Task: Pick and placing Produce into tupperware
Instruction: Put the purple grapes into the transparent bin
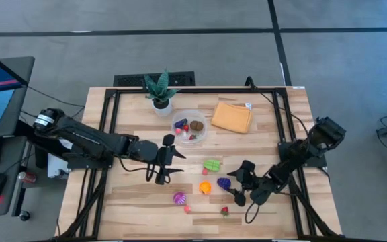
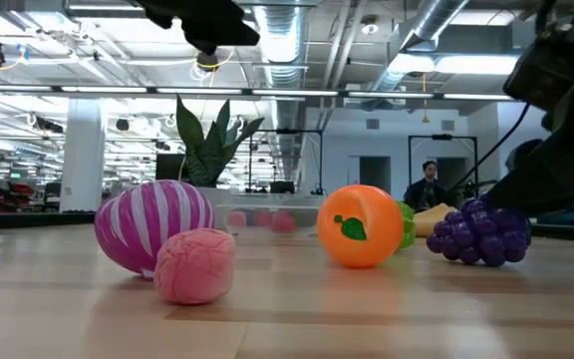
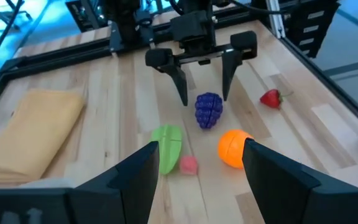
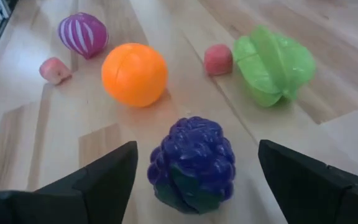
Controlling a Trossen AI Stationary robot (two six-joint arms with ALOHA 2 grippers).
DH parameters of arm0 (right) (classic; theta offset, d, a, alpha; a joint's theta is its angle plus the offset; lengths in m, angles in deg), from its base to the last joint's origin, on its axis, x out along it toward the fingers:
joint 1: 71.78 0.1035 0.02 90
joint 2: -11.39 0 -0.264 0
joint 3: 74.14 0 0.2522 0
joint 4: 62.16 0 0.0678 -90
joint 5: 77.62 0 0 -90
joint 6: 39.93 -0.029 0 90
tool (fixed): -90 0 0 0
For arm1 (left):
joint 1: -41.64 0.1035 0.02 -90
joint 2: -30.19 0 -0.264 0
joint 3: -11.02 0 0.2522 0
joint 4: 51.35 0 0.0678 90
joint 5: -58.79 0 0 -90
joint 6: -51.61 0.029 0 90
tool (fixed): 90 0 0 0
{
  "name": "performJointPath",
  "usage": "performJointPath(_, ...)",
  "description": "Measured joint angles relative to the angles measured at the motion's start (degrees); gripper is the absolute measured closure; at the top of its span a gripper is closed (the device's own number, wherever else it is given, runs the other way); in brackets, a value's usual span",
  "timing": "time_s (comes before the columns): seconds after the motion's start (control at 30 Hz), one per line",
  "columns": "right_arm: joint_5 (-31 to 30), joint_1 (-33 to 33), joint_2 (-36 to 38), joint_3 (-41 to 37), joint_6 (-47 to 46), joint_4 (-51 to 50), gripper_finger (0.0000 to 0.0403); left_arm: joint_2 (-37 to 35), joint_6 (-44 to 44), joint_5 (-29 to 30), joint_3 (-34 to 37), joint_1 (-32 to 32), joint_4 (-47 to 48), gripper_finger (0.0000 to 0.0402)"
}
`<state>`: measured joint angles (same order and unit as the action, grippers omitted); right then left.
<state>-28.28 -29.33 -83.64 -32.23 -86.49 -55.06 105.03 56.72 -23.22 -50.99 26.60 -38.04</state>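
Observation:
My right gripper (image 4: 197, 149) is open and low over the table, one finger on each side of the purple grape bunch (image 4: 192, 165) without touching it; the left wrist view shows the same, with the grape bunch (image 3: 208, 110) lying on the wood. My left gripper (image 1: 180, 165) is open and holds nothing, between the clear tub (image 1: 190, 126) and the loose produce. The tub stands on the table with a few pieces inside. An orange (image 1: 205, 187), a green leafy piece (image 1: 211, 165), a striped purple piece (image 1: 179, 197), a strawberry (image 1: 225, 211) and small pink pieces lie on the table.
A folded orange cloth (image 1: 232, 117) lies right of the tub and a potted plant (image 1: 160, 91) stands by the far edge. Black frame rails (image 1: 109, 111) run along the table's sides. Bare wood lies near the left edge. A person (image 2: 428, 184) stands far back in the room.

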Motion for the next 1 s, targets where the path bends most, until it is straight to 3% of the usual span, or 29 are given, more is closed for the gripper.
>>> performJointPath(0.53, 5.2, -4.3, -7.1, 0.3, 2.1, 8.6, 0.0040, 0.1, -0.3, 1.7, 0.0, -0.7, 1.7, 0.0180)
performJointPath(1.0, 5.9, -4.3, -7.0, 0.3, 3.5, 8.8, 0.0107, 0.1, -0.5, 1.7, 0.0, -1.1, 2.0, 0.0180)
